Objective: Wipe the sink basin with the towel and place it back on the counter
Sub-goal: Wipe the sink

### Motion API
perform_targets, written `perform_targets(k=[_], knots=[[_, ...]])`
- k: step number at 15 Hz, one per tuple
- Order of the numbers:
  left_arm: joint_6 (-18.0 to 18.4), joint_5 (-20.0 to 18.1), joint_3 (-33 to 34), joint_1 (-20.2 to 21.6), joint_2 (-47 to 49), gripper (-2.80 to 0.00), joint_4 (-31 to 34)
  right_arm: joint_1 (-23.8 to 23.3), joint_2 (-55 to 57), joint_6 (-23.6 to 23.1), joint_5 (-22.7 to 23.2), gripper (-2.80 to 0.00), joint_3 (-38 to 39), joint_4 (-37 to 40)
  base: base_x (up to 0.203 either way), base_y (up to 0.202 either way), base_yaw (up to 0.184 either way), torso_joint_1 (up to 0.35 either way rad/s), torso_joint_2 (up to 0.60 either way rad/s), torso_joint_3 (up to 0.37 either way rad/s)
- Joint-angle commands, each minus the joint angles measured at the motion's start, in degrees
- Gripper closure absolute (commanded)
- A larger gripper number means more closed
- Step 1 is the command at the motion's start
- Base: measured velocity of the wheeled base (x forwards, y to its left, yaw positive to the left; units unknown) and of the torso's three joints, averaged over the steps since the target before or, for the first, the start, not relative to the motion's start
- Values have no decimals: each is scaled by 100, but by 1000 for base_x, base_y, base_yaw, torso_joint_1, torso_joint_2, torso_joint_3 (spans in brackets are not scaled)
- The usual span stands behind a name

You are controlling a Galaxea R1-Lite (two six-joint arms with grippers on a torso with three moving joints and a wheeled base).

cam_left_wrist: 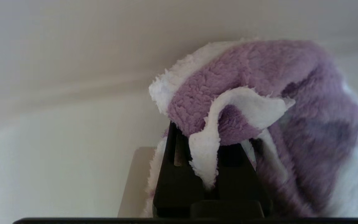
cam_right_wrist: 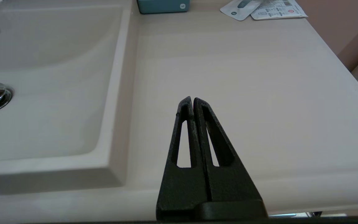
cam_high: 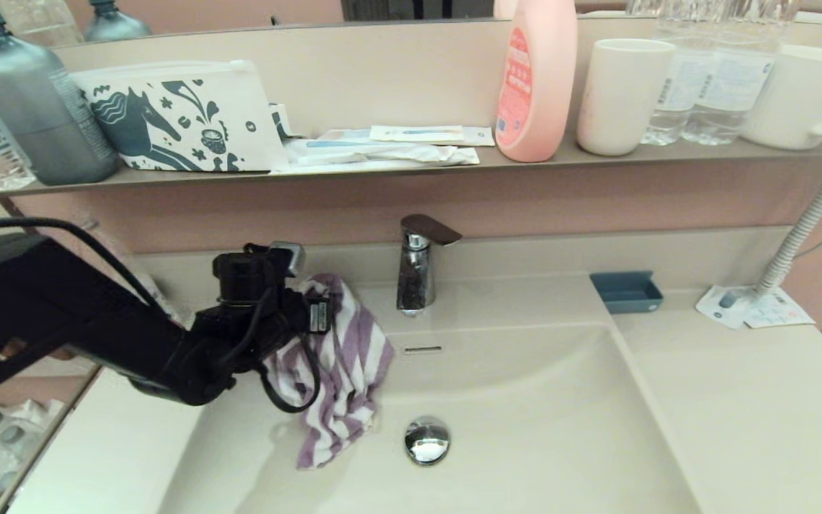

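The left gripper (cam_high: 311, 314) is clamped on a bunched fold of the towel (cam_high: 343, 371) and holds it over the back left part of the sink basin (cam_high: 539, 428). The cloth hangs down in loose purple and white folds, just left of the tap (cam_high: 418, 268). Its lowest corner reaches down near the basin floor, beside the drain plug (cam_high: 427, 440), though I can't tell whether it actually touches. From the left wrist view, the black fingers (cam_left_wrist: 179, 174) are pinched tight on the fabric, with the towel (cam_left_wrist: 259, 102) spilling over and round them.

The right gripper (cam_right_wrist: 193, 101) waits over the bare counter (cam_right_wrist: 244, 93) to the right of the basin, its fingers pressed together and holding nothing.

As for progress, I'd say the wiping is either barely begun or under way: the towel is in the basin area rather than lying on the counter, so the put-back is clearly yet to come. The basin looks the same all over, so I can't judge how much has been wiped.

The left arm hides the basin's left rim and the counter behind it. The right arm itself is out of the head view entirely.
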Motion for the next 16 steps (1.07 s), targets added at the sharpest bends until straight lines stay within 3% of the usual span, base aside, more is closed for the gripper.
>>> perform_targets(k=[1, 5, 8, 11, 16], knots=[[-10, 138, -353, -383, 407, 0, 64, 8, 5, 0, 0, 0, 0, -3, 0, 0, 0, 0, 0, 0], [-314, 339, -1237, -854, 570, 0, 828, 8, 5, 3, 0, 0, 0, 0, 0, 0, 0, 0, 0, 0], [-418, 376, -1371, -797, 556, 0, 999, 8, 5, 4, 0, 0, 0, 1, 0, 0, 0, 0, 0, 0], [-427, 235, -854, -323, 241, 0, 978, 8, 5, 3, 0, 0, 0, 1, 0, 0, 0, 0, 0, 0], [-396, -586, -53, 993, -572, 0, 950, 8, 5, 4, 0, 0, 0, 0, 0, 0, 0, 0, 0, 0]])
